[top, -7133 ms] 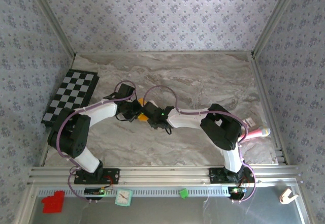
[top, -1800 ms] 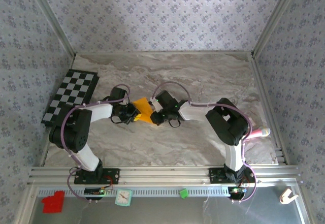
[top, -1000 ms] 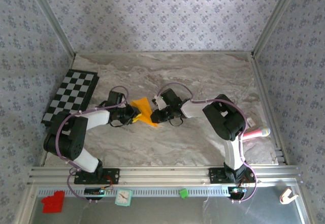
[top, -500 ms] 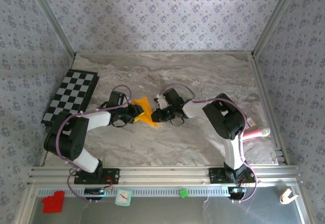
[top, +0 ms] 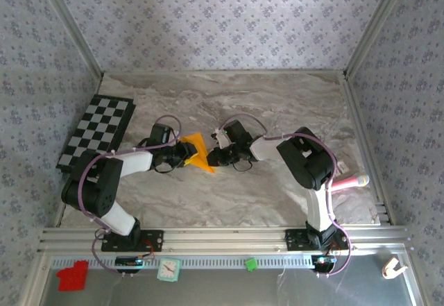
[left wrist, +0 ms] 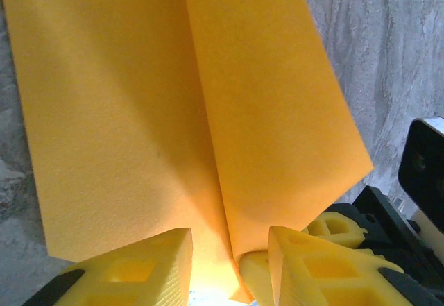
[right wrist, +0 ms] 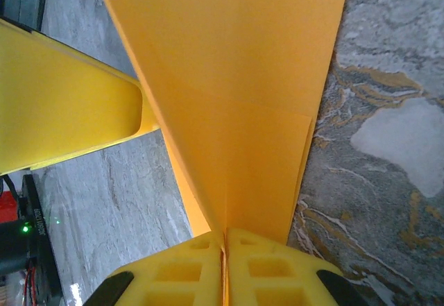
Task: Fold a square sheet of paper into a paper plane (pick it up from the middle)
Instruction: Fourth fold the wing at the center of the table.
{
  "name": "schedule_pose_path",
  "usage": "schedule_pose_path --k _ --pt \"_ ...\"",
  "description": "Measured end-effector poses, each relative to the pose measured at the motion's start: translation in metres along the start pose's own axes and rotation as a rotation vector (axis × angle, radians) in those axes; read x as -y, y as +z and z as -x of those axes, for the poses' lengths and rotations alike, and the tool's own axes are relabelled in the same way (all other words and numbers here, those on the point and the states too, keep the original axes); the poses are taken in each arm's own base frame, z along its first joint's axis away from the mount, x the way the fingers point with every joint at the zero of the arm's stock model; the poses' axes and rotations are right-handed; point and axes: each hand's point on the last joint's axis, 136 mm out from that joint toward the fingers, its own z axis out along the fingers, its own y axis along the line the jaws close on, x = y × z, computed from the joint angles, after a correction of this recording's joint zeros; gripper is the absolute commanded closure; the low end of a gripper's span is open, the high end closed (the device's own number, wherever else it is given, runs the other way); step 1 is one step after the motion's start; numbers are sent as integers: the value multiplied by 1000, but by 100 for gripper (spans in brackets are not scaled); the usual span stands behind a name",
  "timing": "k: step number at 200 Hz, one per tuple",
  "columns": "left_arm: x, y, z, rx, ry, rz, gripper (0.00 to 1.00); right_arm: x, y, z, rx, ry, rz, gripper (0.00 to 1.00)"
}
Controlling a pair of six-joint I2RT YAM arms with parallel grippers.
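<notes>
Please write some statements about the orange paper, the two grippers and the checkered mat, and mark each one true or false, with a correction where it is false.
1. The right gripper is shut on the orange paper. True.
2. The checkered mat lies on the right side of the table. False: it lies on the left side.
3. The orange paper is flat and uncreased. False: it is creased, with two flaps meeting at a fold.
4. The left gripper has its fingers apart, with the fold between them. True.

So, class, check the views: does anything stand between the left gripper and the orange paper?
Nothing visible does. The orange paper runs by its crease straight into the gap between the open jaws of the left gripper. The right gripper is shut on the paper's opposite edge, not in between.
</notes>
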Motion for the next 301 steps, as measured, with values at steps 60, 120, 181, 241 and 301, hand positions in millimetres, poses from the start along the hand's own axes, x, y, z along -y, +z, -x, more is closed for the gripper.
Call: schedule_pose_path --k 60,120,181,241,301 --pt "-2 9 2 -14 3 10 65 0 0 0 2 3 4 90" --pt "-1 13 -2 -34 12 10 60 0 0 0 3 8 9 89" --pt "-4 15 -2 -43 -1 36 61 -1 -1 0 2 15 15 85" --pt "-6 18 0 -65 -31 82 60 -2 -1 0 0 13 23 81" --pt "-7 18 1 -77 -65 117 60 -2 -2 0 1 5 18 81"
